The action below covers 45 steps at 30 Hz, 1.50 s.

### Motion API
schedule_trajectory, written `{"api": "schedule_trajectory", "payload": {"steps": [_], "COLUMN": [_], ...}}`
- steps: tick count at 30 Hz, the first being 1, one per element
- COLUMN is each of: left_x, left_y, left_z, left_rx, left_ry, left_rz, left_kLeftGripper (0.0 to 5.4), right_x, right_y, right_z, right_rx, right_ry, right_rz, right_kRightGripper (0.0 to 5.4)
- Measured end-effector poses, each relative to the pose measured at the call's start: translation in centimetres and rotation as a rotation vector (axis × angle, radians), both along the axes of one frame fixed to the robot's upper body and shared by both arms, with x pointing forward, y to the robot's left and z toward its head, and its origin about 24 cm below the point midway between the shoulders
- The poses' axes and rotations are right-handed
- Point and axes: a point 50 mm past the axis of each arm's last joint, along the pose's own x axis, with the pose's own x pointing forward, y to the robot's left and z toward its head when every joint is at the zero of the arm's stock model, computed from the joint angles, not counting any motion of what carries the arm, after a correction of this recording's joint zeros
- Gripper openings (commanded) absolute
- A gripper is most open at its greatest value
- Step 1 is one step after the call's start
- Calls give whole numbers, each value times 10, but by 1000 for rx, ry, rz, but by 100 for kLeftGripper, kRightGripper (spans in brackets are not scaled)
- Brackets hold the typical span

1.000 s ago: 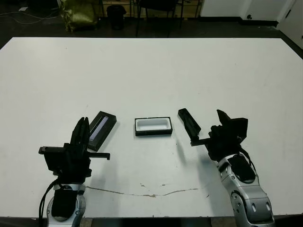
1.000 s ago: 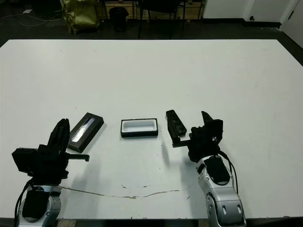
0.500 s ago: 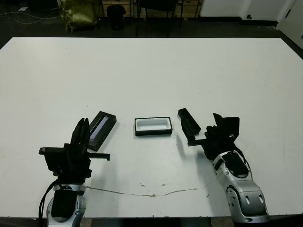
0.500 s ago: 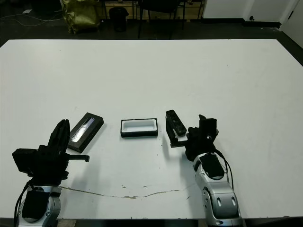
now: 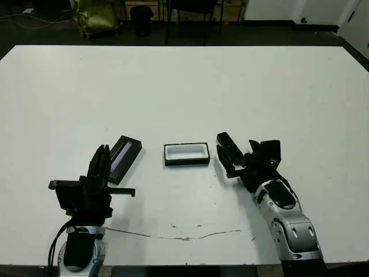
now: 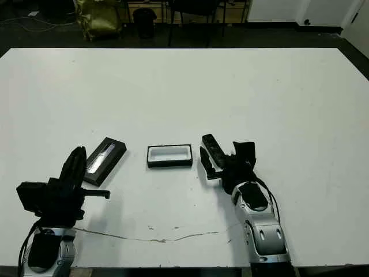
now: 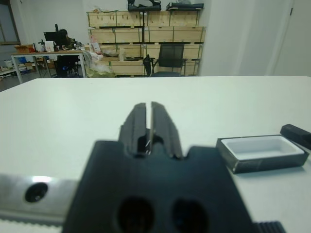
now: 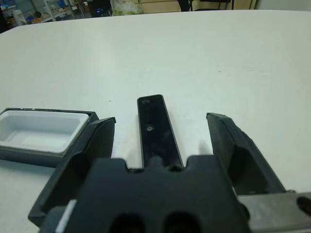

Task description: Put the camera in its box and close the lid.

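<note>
The camera (image 5: 229, 150), a slim black bar, lies flat on the white table just right of the box (image 5: 185, 162), a shallow black tray with a white lining. My right gripper (image 5: 243, 157) is open and straddles the camera's near end. In the right wrist view the camera (image 8: 158, 127) lies between the two spread fingers (image 8: 95, 145) without touching either. The lid (image 5: 123, 157), black with a greyish glossy strip, lies left of the box. My left gripper (image 5: 102, 164) is shut and holds nothing, hovering just in front of the lid.
A thin crack line (image 5: 184, 235) runs across the table near its front edge. Beyond the far edge stand chairs and a yellow-green bag (image 5: 95, 14). Wide bare table surface stretches behind and to both sides of the three objects.
My right gripper has moved forward and to the left, from beside the camera's near end to straddling it. The left arm, box and lid have stayed put.
</note>
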Motion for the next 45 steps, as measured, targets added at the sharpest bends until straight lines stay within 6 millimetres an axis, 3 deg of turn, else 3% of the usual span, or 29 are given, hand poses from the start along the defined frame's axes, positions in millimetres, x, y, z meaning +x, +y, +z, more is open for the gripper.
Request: {"api": "schedule_trajectory", "payload": {"steps": [5,12,17,23,34,45], "left_x": [0,0,0,-1,-1,0], "left_y": [0,0,0,0,0,0], "left_z": [0,0,0,1,3,5], "left_rx": [1,0,2,-3,-7,-8], "left_ry": [2,1,3,2,1,-12], "left_rz": [2,2,3,2,3,6], "left_kLeftGripper": [0,0,0,0,0,0], "right_x": [1,2,3,8,15,23], "right_y": [1,0,0,0,5,6], "right_z": [-3,-6,-7,-7,-15,-20], "right_rx": [0,-43,-60,-123,-202,-171], "right_ry": [14,32,37,58,104,135], "right_rz": [16,46,65,107,25,-54], "right_kRightGripper": [449,333,303,343,105,88]}}
